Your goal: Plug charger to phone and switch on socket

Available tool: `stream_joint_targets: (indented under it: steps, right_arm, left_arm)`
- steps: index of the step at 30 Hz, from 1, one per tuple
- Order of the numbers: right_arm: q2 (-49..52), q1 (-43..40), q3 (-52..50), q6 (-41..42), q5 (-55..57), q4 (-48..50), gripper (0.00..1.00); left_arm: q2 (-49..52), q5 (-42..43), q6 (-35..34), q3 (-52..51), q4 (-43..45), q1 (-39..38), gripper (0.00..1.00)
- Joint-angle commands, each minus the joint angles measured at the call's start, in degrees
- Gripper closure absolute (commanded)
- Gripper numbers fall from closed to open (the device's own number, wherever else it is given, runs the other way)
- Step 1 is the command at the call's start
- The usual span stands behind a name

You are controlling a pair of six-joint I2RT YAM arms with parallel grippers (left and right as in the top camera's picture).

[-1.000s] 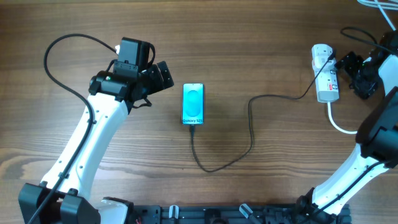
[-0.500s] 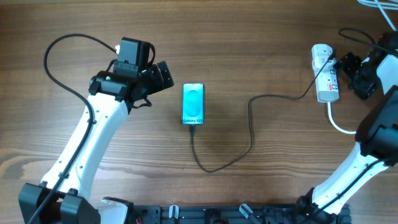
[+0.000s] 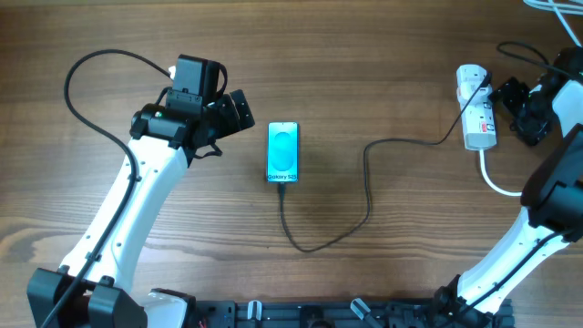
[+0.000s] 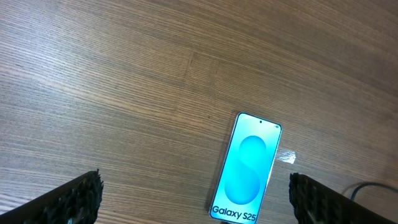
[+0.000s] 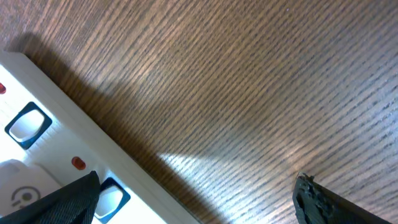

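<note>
Wood-grain brown counter carries everything, with two white-and-black arms reaching in from the near edge. The left arm leans toward the middle. Its black left hand sits just left of the phone without touching it, and the left wrist view shows its fingertips set wide apart. The right arm bends up along the right edge. Its right hand is just right of the socket, fingers also spread apart with nothing between them.

The white oblong power strip with red markings lies at the far right, its long side running near to far, and a thick white cord curls from its near end. Up close, it shows pale rocker switches beside small red marks.

The small rectangular smartphone with a bright cyan screen lies face up mid-counter, dark text at its near end.

The thin dark grey cable loops from the phone's near edge, where its tip meets the phone, rightward to the strip.
</note>
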Motion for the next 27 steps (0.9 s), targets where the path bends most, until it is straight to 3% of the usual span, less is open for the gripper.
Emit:
stream_joint_targets:
  steps: [1,8,18,27]
  right_arm:
    - [2.2,1.4,-0.8,-2.3,-3.9,-2.8,0.00]
    - [2.2,1.4,-0.8,-2.2,-3.9,-4.1,0.00]
    - [-2.2,-1.6,-0.8,2.8,0.5,-13.7,0.00]
    - [-24.6,-2.3,-0.8,2.4,0.9,-22.5,0.00]
  left_arm:
    - [0.1,-1.0,-0.7,0.0,0.0,0.3,0.00]
    - [0.1,-1.0,-0.7,0.0,0.0,0.3,0.00]
    - [0.1,-1.0,-0.8,0.0,0.0,0.3,0.00]
    - [0.1,-1.0,-0.8,0.0,0.0,0.3,0.00]
